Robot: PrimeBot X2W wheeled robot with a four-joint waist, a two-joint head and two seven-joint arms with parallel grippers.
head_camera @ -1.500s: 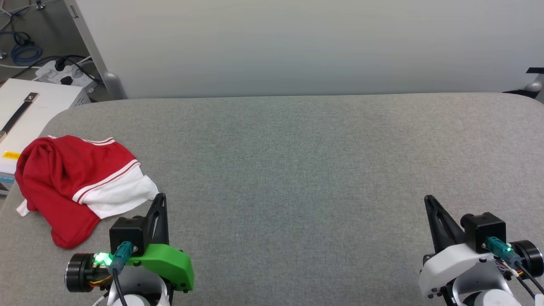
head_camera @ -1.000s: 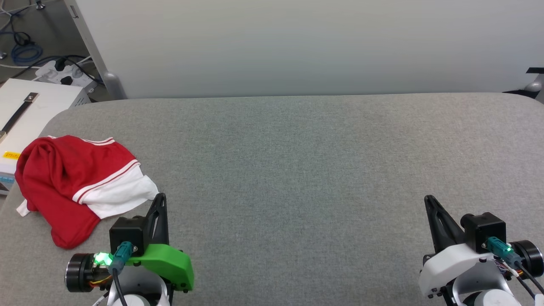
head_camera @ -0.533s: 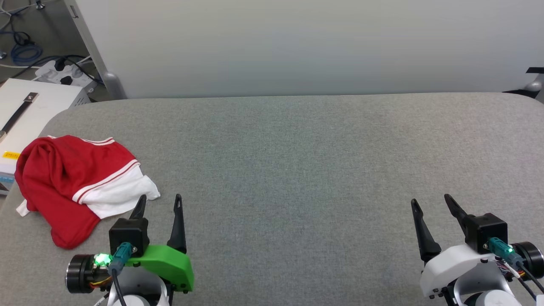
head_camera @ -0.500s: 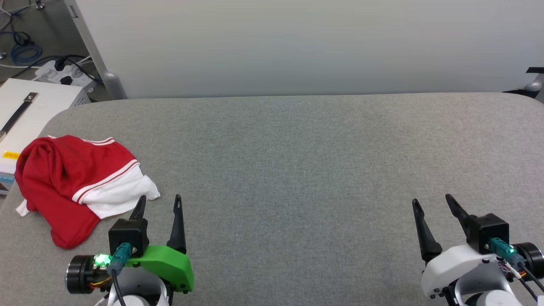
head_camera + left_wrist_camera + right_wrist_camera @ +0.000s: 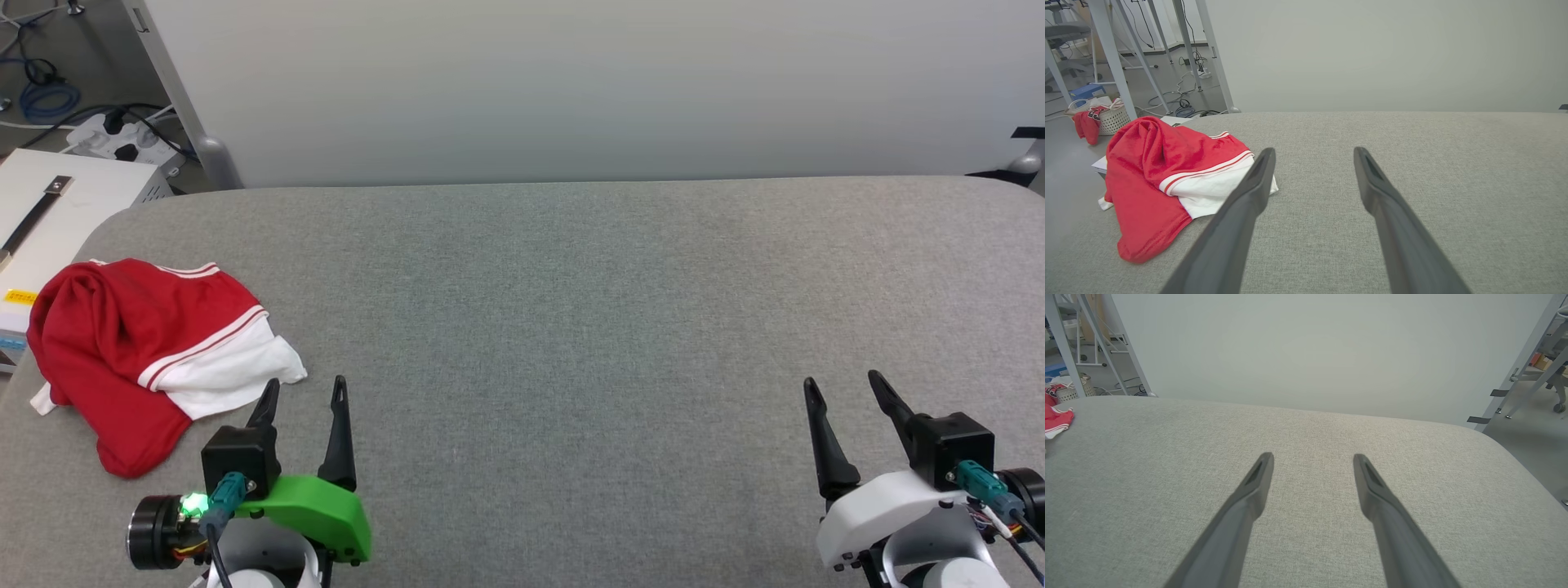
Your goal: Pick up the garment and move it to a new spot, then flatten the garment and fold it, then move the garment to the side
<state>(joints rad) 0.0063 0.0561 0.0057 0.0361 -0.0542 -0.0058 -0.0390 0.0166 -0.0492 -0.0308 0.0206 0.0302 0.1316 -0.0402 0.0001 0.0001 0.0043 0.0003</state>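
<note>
The garment (image 5: 139,347) lies crumpled at the table's left edge, red with a white sleeve and striped trim; the left wrist view has the garment (image 5: 1163,175) to the left of my fingers. My left gripper (image 5: 306,389) is open at the lower left, just right of the white sleeve, with nothing between its fingers; in its own view the left gripper (image 5: 1312,153) frames bare cloth. My right gripper (image 5: 841,382) is open at the lower right, far from the garment. The right gripper (image 5: 1312,457) points over bare tabletop, and a corner of the garment (image 5: 1057,418) shows at the far left.
The grey fabric table (image 5: 571,310) spreads wide between the grippers. A pale partition (image 5: 571,82) stands behind it. Left of the table are a white box (image 5: 49,212), a power strip (image 5: 122,143) and cables on the floor. A basket (image 5: 1112,118) with red cloth sits on the floor.
Both grippers have opened: their fingers were together a second ago and now stand apart. Each has shifted slightly. The garment has not moved.
</note>
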